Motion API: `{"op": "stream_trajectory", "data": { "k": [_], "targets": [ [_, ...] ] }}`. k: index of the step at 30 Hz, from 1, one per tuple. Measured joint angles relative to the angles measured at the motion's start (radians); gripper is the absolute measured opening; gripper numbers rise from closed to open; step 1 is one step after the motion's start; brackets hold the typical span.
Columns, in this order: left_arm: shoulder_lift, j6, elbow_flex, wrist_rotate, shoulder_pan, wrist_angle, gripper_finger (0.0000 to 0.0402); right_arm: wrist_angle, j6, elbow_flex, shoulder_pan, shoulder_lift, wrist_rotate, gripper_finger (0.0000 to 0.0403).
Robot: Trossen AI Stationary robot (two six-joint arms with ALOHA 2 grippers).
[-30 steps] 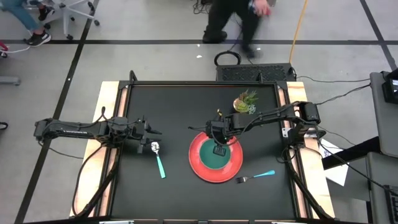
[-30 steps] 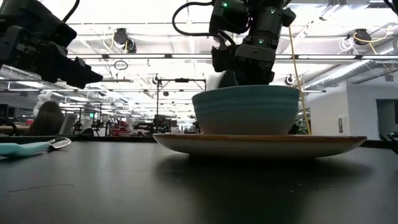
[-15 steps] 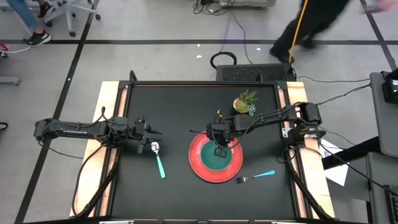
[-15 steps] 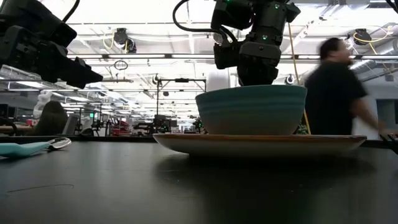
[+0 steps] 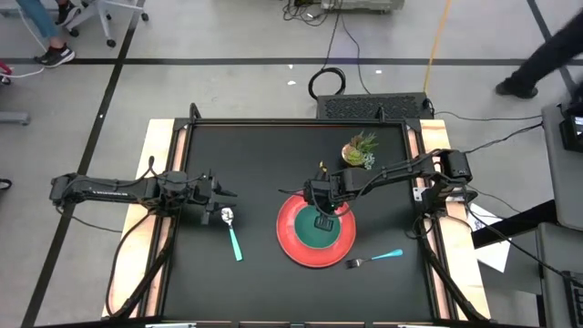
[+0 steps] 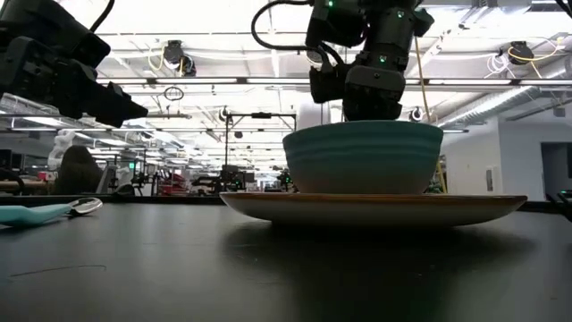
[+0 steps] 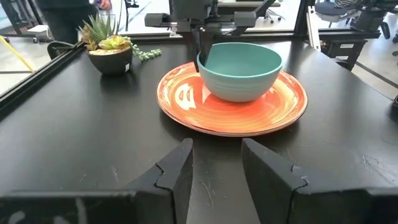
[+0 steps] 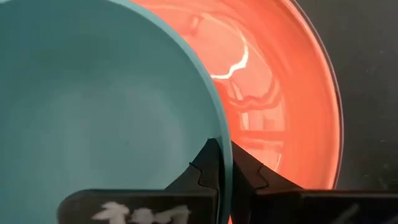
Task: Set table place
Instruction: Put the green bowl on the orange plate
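A round red plate lies on the black table, right of the middle. A teal bowl stands with its base on the plate. My right gripper is shut on the bowl's far rim. A teal-handled spoon lies left of the plate. A teal-handled fork lies to the plate's near right. My left gripper is open and empty, above the table beside the spoon's far end, pointing at the plate. My right gripper pinches the bowl's rim on its far side, one finger inside the bowl and one outside. The fingers come from above, pointing down. The bowl stands upright with its base on the plate.
A small potted green plant stands at the far right of the table, behind the plate. Light wooden strips run along the left and right sides. A person walks on the floor beyond the far right corner.
My right gripper has moved the bowl a little toward the table's right edge on the plate; the bowl stays upright. A person has walked from left to right behind the table.
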Motion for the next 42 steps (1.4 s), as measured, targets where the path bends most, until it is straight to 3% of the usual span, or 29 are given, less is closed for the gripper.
{"op": "stream_trajectory", "data": {
  "k": [13, 42],
  "targets": [
    [0.000, 0.000, 0.000, 0.000, 0.000, 0.002, 0.0143, 0.058, -0.001, -0.037, -0.009, -0.026, -0.005, 0.0001],
    [0.000, 0.001, 0.000, 0.000, 0.000, 0.000, 0.0143, 0.059, -0.004, -0.038, -0.008, -0.043, -0.051, 0.0119]
  ]
}}
